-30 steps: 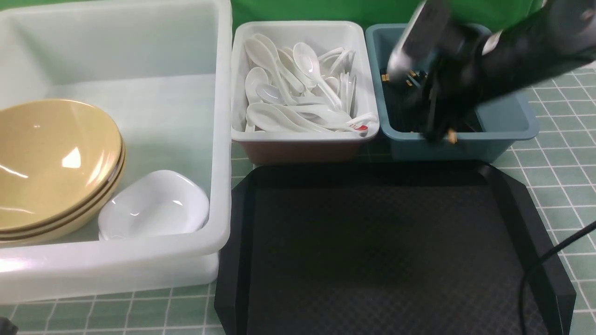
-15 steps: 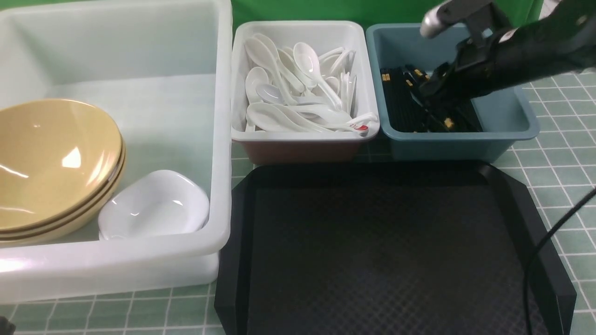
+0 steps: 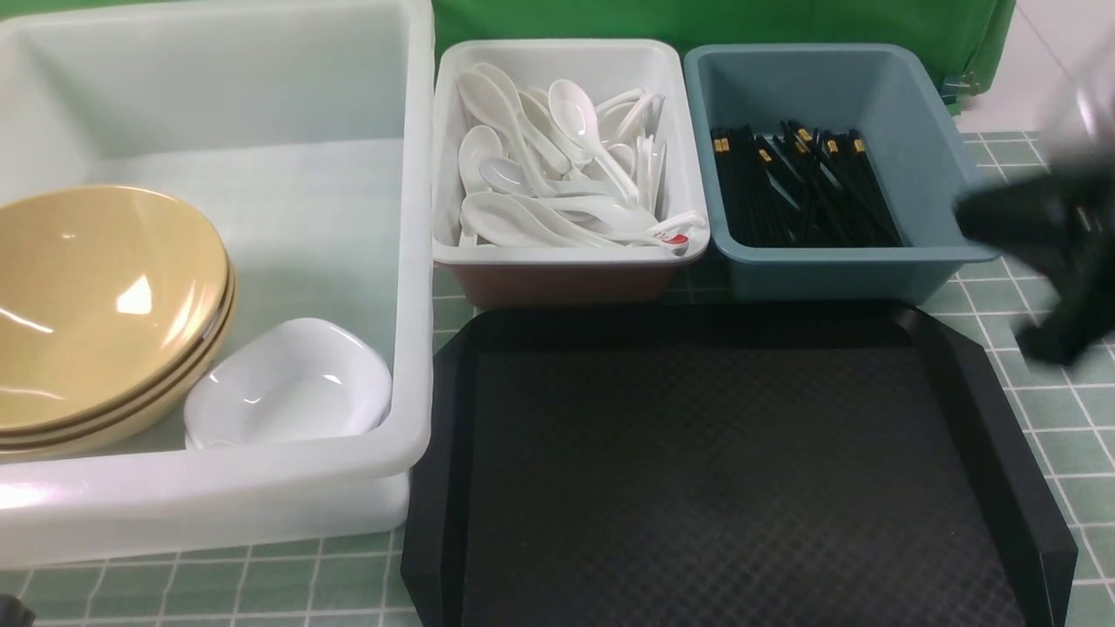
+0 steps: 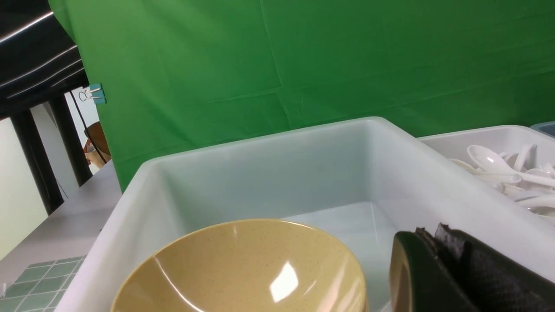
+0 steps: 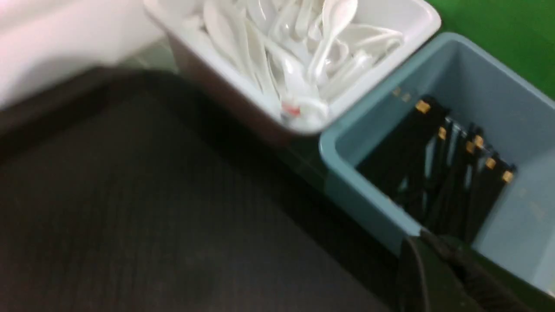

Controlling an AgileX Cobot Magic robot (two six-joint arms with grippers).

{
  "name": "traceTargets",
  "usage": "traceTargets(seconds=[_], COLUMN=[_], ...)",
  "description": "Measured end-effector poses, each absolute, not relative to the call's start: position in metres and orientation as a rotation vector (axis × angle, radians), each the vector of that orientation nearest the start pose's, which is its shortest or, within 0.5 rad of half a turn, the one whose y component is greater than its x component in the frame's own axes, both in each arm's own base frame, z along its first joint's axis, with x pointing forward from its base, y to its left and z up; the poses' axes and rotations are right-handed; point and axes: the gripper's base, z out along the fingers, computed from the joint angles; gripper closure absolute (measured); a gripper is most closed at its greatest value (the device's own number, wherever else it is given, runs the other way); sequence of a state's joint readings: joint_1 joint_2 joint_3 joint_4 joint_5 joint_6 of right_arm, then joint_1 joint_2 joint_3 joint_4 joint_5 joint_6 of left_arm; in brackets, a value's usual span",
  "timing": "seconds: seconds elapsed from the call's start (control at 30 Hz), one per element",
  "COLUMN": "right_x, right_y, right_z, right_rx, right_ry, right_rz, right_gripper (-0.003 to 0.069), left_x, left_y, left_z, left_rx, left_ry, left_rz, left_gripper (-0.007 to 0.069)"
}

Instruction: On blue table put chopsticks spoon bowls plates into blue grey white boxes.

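Observation:
Black chopsticks (image 3: pixel 801 192) with gold bands lie in the slate-blue box (image 3: pixel 923 104). White spoons (image 3: pixel 557 165) fill the small white box (image 3: pixel 566 254). In the large translucent white box (image 3: pixel 414 261) stand stacked tan bowls (image 3: pixel 96 296) with a white plate (image 3: pixel 287 383) beside them. My right gripper (image 3: pixel 971 218) is a dark blur by the blue box's right front corner; in the right wrist view it (image 5: pixel 427 242) is shut and holds nothing. My left gripper (image 4: pixel 427 234) is shut and holds nothing, beside the top bowl (image 4: pixel 243 268) at the large box.
A black textured tray (image 3: pixel 714 470) with a raised rim lies in front of the two small boxes with nothing on it. The blue table (image 3: pixel 1045 435) shows to its right and along the front edge. A green cloth (image 3: pixel 697 22) hangs behind.
My right gripper was over the blue box among the chopsticks. It has since pulled out to the right and shut, leaving the chopsticks lying in the box. The left side has not changed.

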State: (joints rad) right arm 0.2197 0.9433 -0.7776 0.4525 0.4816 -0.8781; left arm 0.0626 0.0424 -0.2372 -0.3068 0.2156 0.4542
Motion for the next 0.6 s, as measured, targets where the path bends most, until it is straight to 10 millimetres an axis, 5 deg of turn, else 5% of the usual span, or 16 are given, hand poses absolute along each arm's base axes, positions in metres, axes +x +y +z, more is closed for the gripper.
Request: traceTargets(seconds=[0.27,0.6], right_x=[0.11,0.085], right_y=[0.039,0.029], right_z=[0.249,0.193], right_rx=[-0.759,-0.608], right_ry=[1.91,1.946], right_rz=[0.026,0.043], right_gripper=[0.0617,0.0613], left_x=[0.045,0.045], left_y=[-0.003,-0.003], left_z=[0.271,0.271], left_rx=[0.122,0.122], left_ry=[1.491,1.492], left_rz=[0.128,0.128], left_gripper=[0.062,0.062])
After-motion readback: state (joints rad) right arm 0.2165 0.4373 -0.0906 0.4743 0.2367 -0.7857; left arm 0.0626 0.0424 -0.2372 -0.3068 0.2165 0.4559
